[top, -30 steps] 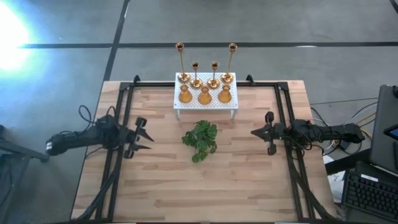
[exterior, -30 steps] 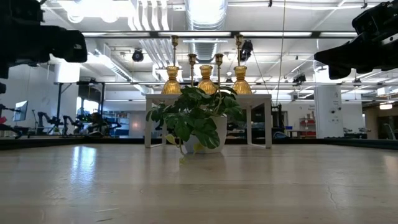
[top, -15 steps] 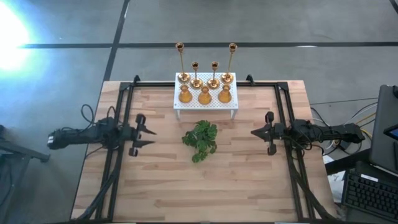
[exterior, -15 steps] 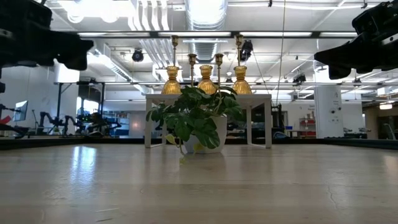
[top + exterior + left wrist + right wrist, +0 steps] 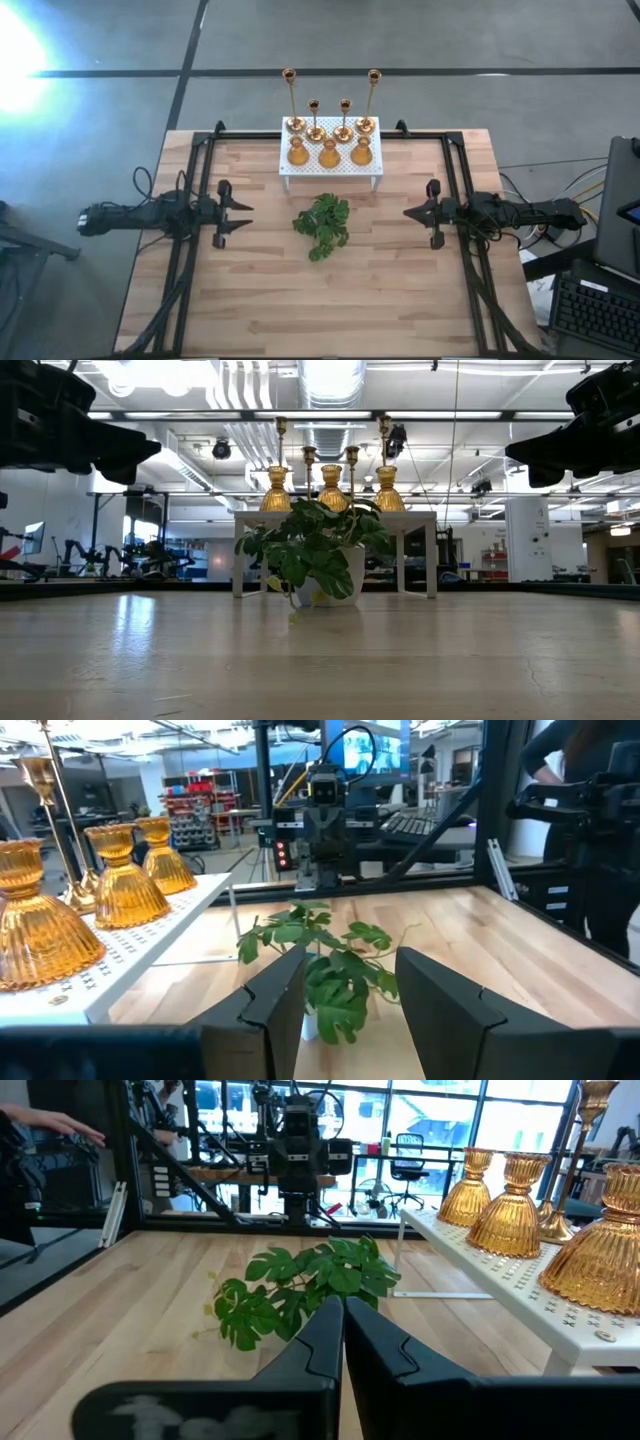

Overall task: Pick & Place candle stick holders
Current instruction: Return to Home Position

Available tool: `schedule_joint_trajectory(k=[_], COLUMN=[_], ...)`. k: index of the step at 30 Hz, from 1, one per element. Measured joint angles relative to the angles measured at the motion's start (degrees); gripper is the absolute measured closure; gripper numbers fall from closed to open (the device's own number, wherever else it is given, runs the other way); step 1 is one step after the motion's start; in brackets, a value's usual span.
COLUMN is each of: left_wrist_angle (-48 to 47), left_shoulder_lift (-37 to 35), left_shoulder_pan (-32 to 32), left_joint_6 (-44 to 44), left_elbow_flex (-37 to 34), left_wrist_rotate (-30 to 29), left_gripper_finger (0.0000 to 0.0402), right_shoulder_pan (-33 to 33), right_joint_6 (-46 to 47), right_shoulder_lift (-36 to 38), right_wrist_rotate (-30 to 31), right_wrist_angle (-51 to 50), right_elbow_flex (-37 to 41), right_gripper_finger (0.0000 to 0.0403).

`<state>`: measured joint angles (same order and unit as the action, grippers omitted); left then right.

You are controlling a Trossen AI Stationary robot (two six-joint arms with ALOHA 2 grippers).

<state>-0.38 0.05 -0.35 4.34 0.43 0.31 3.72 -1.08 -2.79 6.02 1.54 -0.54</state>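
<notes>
Stand (image 5: 312, 171) at table's (image 5: 350, 300) far edge, candle stick holders (image 5: 329, 155) on it, plant (image 5: 322, 225) before it, between left gripper (image 5: 246, 215) and right gripper (image 5: 407, 212).

**Four cameras, one shared middle**

We look straight down on the whole surface (image 5: 330, 300) from above, and level across it from its near edge. The two wrist cameras face each other across it. All four share the plant (image 5: 322, 225) and the candle stick holders (image 5: 329, 155).

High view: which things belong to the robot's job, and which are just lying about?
Job: seven gold candle holders; white stand under them; left claw, open; right claw, shut.
Lying about: leafy plant; keyboard beside the table.
</notes>
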Motion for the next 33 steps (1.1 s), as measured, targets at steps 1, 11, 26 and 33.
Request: schedule_joint_trajectory(k=[1, 11, 26, 33], left_wrist_angle=[0.0, 0.7, 1.2, 1.2], left_shoulder_lift=[0.0, 0.0, 0.2, 0.2], left_shoulder_pan=[-0.2, -1.0, -1.0, -1.0], left_joint_6=[-0.1, 2.5, 2.7, 2.7], left_elbow_flex=[0.0, -0.1, -0.1, -0.1], left_wrist_rotate=[0.0, 0.0, -0.3, -0.3], left_gripper_finger=[0.0241, 0.0241, 0.0241, 0.0241], right_shoulder_pan=[0.0, 0.0, 0.0, 0.0], right_joint_6=[0.0, 0.0, 0.0, 0.0], right_shoulder_lift=[0.0, 0.0, 0.0, 0.0], right_wrist_rotate=[0.0, 0.0, 0.0, 0.0], right_wrist_angle=[0.0, 0.0, 0.0, 0.0], right_elbow_flex=[0.0, 0.0, 0.0, 0.0], right_gripper_finger=[0.0394, 0.0394, 0.0394, 0.0394])
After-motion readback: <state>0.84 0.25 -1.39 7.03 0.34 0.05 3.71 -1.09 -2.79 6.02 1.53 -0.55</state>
